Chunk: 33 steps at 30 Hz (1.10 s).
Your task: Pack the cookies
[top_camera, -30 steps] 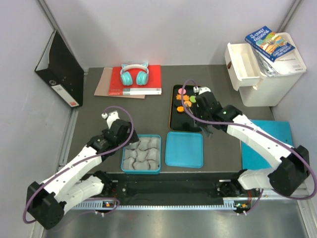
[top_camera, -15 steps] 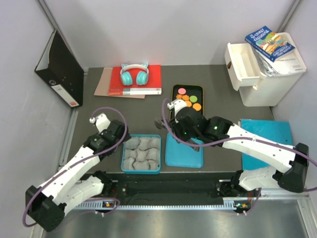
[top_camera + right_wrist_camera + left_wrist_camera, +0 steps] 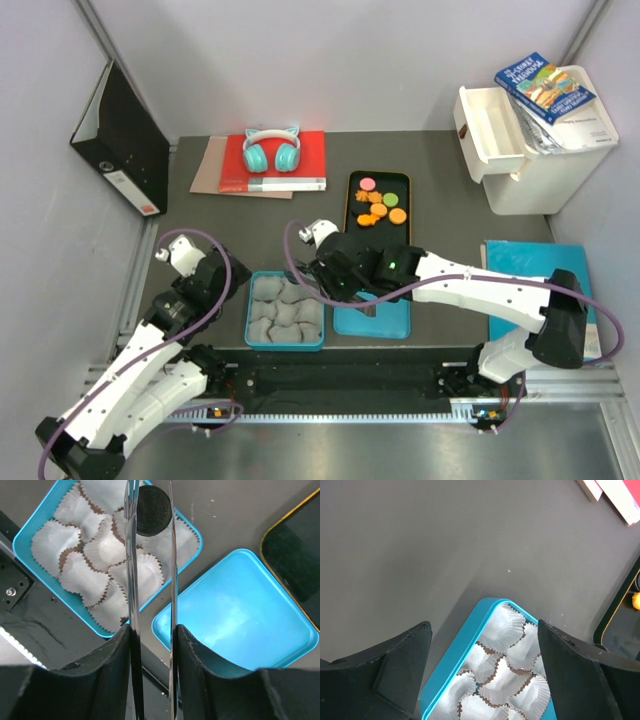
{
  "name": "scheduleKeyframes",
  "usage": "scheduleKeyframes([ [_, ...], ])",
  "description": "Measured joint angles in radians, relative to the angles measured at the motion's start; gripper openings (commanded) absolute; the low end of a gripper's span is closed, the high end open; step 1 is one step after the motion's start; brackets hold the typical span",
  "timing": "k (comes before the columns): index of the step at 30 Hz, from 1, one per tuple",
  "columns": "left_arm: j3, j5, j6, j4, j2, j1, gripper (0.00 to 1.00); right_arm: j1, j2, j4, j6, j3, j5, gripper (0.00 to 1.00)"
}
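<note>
The packing looks to be at its very start. The right end effector [image 3: 151, 492] is clenched on 1 black cookie [image 3: 154, 505], pinched edge to edge between its 2 thin blades and held above the far end of the blue tin [image 3: 25, 540]. From this view I cannot tell whether the cookie touches a cup or hangs just over one.

The paper cups [image 3: 87, 577] inside the tin are white and crinkled; every cup that shows is empty, though the blades and the cookie hide part of 1 or 2, so nothing appears packed yet.

The rest of the cookies [image 3: 378, 203] lie on the black tray [image 3: 352, 240] at the far side of the tabletop [image 3: 300, 215], well apart from the tin; I count about 7 there: 1 pink, 1 green and the others orange, some of them irregular. All of these are left to carry over.

A blue lid [image 3: 235, 615] lies flat just beside the tin, bare; closing the tin with it would probably be the last step, though that is a guess.

The left end effector [image 3: 482, 627] is released, its jaws spread wide with nothing between them; it sits near the tin's corner [image 3: 490, 605], well above the tabletop, touching nothing that I can see.

Judged so, 1 cookie is on the point of being set down, and the whole tray remains.
</note>
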Motion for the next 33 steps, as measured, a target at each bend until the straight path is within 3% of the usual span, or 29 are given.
scheduleKeyframes([
  [14,-0.011,-0.003,-0.014,-0.024,0.016,0.0,0.93,0.026,0.093,0.014,0.003,0.021,-0.029,0.38],
  [24,-0.02,-0.003,-0.01,-0.024,0.018,0.0,0.95,0.026,0.112,0.017,0.003,0.027,-0.04,0.52],
  [33,-0.021,0.0,-0.007,-0.023,0.026,0.0,0.96,0.026,0.118,0.014,0.005,0.059,-0.032,0.54],
])
